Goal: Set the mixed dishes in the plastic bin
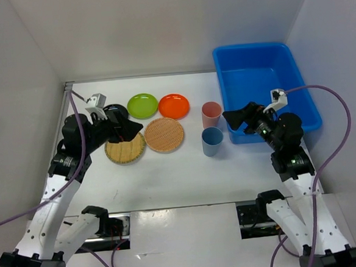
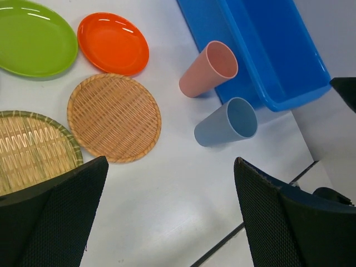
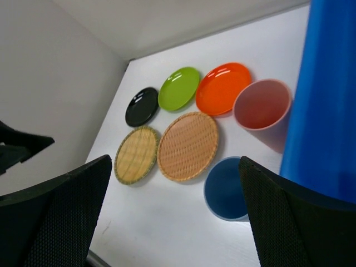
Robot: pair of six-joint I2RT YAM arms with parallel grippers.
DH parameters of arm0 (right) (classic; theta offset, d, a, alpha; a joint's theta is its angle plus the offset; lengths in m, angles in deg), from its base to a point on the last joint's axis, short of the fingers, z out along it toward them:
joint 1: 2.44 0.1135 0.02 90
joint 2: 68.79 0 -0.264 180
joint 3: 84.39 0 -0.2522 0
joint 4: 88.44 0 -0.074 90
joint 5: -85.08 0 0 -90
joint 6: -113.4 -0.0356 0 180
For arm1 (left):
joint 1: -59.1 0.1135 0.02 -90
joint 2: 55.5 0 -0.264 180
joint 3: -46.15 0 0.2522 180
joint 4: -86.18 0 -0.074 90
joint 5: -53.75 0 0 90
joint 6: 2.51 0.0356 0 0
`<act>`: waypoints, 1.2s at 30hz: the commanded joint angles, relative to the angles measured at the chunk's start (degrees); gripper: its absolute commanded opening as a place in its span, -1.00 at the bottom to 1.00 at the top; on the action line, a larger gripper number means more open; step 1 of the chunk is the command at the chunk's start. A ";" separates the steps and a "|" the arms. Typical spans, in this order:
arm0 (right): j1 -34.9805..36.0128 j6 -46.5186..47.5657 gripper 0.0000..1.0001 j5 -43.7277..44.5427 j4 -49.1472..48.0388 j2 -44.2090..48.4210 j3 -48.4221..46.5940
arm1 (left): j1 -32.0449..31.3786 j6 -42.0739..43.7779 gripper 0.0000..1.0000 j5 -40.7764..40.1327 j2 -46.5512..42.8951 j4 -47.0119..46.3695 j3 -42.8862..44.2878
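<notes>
**Dishes on the table, both grippers wide open**

The white table [image 1: 169,177] carries everything. The plastic bin [image 1: 254,47] fills its far right corner, with its long side along the right edge. Every dish lies outside it, to its left.

The left gripper [image 2: 169,167] hangs over the left part of the table with its jaws spread wide and nothing between them. The right gripper [image 3: 175,161] is parted just as far and grips nothing. The top view places it above the bin's near left corner.

Two woven trays lie side by side at mid-table. The green-rimmed tray [image 1: 125,150] is nearer the left edge and the plain tan tray [image 1: 164,134] is just right of it. Beyond them, toward the far edge, sit the lime green plate [image 1: 142,105] and the orange plate [image 1: 173,105].

The black plate [image 3: 142,105] shows whole only in the right wrist view, left of the lime one. From above the left gripper covers most of it, and the left wrist view misses it altogether.

The pink cup [image 1: 211,114] and the blue cup [image 1: 212,141] stand upright just left of the bin, the blue one closer to the near edge.
</notes>
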 commanded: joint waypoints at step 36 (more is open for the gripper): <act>20.25 -8.31 0.41 29.05 15.25 -23.49 -1.97 | -5.42 8.97 1.00 -25.26 11.96 16.73 15.34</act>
